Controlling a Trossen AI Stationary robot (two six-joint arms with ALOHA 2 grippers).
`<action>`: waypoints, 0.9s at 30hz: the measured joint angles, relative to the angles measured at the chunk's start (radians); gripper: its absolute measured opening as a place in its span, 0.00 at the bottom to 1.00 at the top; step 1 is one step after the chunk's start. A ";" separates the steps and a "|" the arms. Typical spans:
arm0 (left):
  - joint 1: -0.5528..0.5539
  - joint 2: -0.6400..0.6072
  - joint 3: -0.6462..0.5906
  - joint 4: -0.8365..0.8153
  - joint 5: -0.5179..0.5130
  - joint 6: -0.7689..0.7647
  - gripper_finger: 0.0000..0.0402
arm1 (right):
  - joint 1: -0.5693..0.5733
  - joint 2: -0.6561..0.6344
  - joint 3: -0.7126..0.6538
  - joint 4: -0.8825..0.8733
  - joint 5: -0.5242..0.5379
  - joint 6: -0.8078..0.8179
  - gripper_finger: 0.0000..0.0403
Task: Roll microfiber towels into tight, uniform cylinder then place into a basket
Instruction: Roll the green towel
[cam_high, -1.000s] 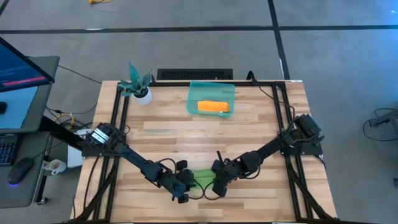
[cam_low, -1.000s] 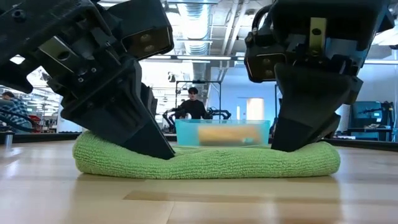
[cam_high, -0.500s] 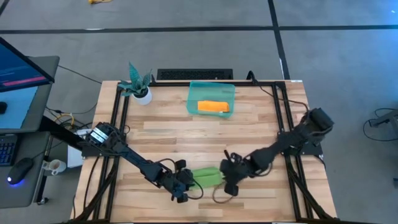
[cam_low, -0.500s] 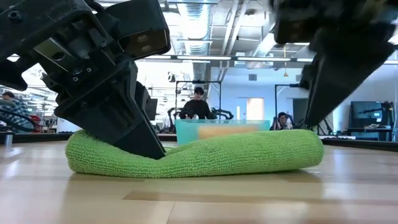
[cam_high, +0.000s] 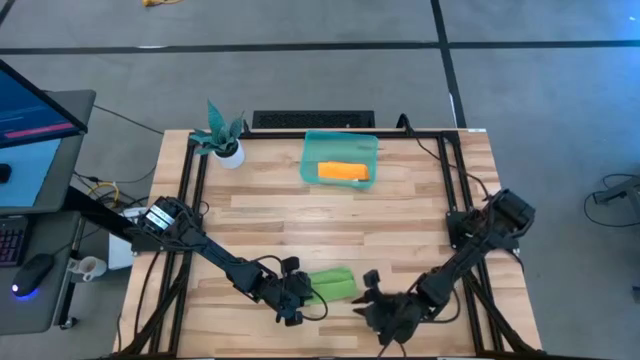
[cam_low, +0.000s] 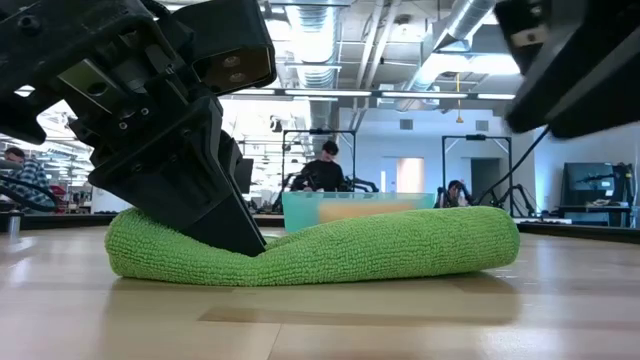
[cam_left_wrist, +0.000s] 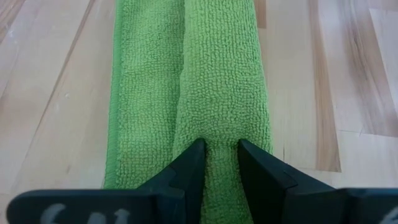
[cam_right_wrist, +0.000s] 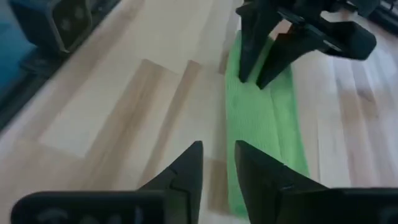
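Seen from above, the green towel (cam_high: 331, 284) lies rolled near the table's front edge, pinched at one end by the left gripper (cam_high: 297, 297); the right gripper (cam_high: 383, 305), clamped on the other end a second ago, is now withdrawn just beside it, while the orange towel (cam_high: 343, 171) rests in the basket (cam_high: 340, 140). At table height, the freed end is seen lying unsupported. From the wrists, the left fingers (cam_left_wrist: 193, 165) are closed on a towel fold, and the right fingers (cam_right_wrist: 186, 168) are parted on nothing, so the roll is held by the left arm alone.
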 joint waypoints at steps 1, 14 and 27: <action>0.000 0.000 0.000 -0.001 0.000 -0.001 0.23 | -0.008 0.013 0.000 0.017 0.000 -0.022 0.31; 0.000 0.000 0.000 -0.002 0.000 -0.001 0.23 | -0.097 0.098 0.004 -0.020 -0.065 -0.032 0.58; -0.008 0.004 0.065 -0.094 -0.027 0.109 0.23 | -0.172 0.167 0.009 -0.040 -0.175 0.204 0.50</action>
